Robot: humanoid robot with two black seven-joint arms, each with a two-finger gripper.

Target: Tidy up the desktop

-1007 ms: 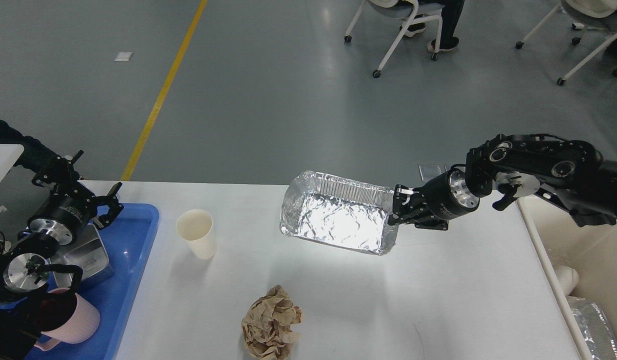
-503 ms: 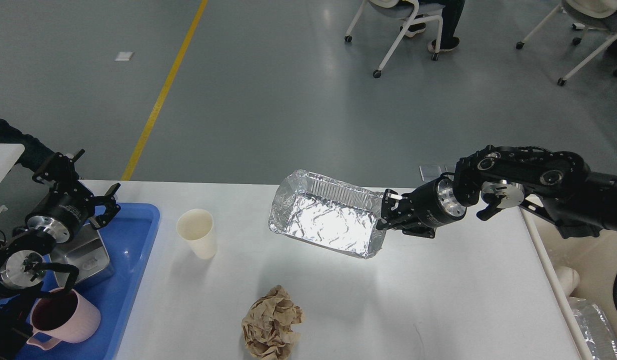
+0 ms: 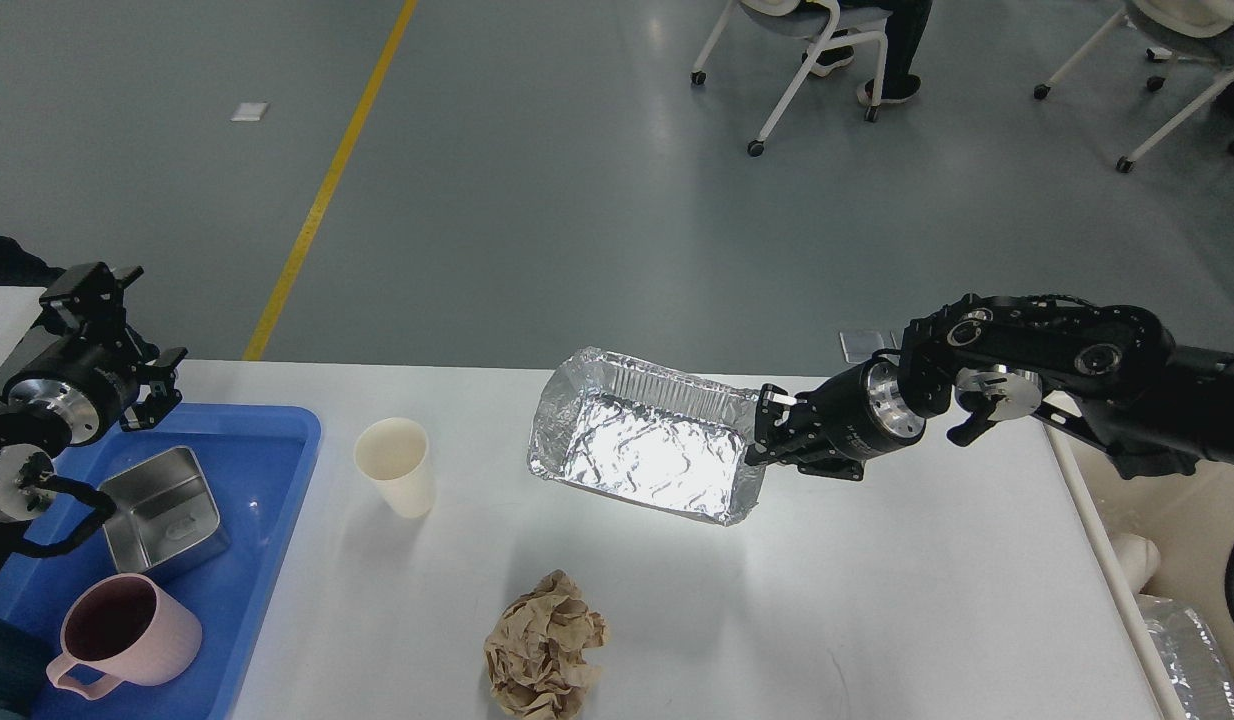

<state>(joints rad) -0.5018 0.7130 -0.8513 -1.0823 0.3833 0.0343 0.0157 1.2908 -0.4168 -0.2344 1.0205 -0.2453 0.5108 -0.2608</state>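
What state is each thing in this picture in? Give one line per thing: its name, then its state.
foil tray: empty, gripped at its right rim
paper cup: upright, empty-looking, on the desktop
brown paper: crumpled, lying loose
steel box: open-topped, in the blue tray
pink mug: upright, in the blue tray
right gripper: shut on the foil tray
left gripper: holding nothing, jaws open

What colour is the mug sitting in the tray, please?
Pink, with a darker inside; the mug shows clearly in the head view.
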